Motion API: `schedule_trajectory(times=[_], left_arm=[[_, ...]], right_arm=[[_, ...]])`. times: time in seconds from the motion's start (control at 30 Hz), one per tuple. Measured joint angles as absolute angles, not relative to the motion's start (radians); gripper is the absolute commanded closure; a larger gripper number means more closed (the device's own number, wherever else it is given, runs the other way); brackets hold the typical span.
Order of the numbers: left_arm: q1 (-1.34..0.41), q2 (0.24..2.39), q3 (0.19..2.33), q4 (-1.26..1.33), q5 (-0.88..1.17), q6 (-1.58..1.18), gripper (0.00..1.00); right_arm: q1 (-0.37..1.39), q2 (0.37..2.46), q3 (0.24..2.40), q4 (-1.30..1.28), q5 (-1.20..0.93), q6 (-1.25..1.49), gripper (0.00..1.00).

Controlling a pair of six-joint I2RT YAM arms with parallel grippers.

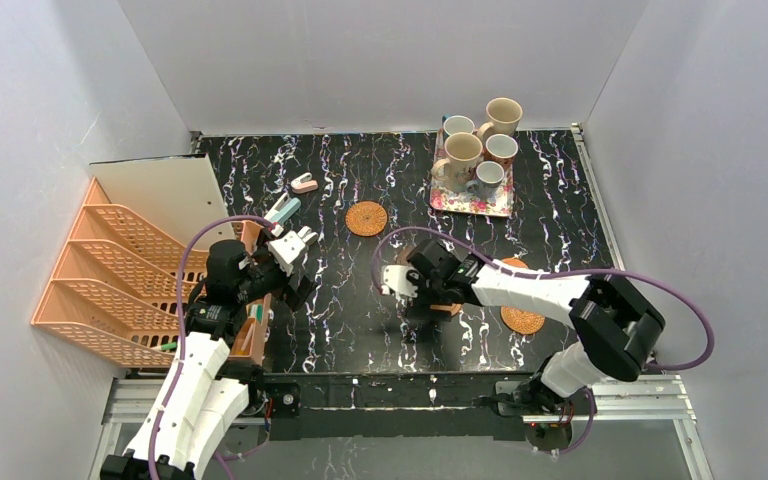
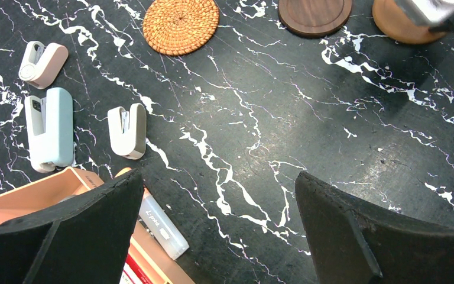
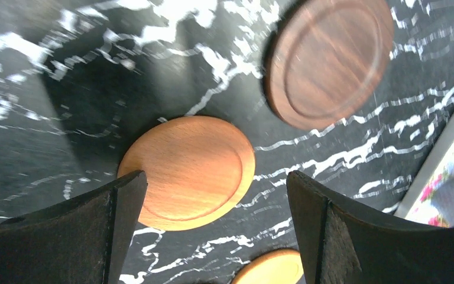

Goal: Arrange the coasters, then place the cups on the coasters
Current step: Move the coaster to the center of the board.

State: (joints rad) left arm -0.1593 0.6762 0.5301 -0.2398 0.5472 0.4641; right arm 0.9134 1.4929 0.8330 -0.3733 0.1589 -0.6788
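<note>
Though largely hidden under the right gripper [image 1: 405, 285] from above, a smooth round orange-brown coaster [image 3: 186, 171] is shown by the wrist view flat on the marbled table [image 3: 47, 89] beneath spread, empty jaws; the left gripper [image 2: 219, 183] is likewise spread, empty.

The left arm [image 1: 195, 400] and the right arm [image 1: 532, 290] are built alike, with smooth white plastic shells broken up by chunky black joint housings. A thin purple cable [image 1: 698, 325] loops off each one. The left gripper [image 2: 219, 183] and the right gripper [image 3: 213, 180] end in broad matte black fingers [image 2: 366, 236] with rough, slightly chipped edges.
</note>
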Motion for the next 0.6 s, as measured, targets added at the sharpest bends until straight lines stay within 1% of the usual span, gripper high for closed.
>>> schedule_trajectory(times=[0.4,0.6], left_arm=[[-0.159,0.678,0.530,-0.240,0.547,0.464,0.02],[-0.159,0.679,0.530,-0.240,0.545,0.464,0.02]], right_arm=[[1.090,1.630,0.981,-0.391,0.068,-0.655,0.02],[1.125,1.746,1.106,-0.352,0.048,-0.628,0.02]])
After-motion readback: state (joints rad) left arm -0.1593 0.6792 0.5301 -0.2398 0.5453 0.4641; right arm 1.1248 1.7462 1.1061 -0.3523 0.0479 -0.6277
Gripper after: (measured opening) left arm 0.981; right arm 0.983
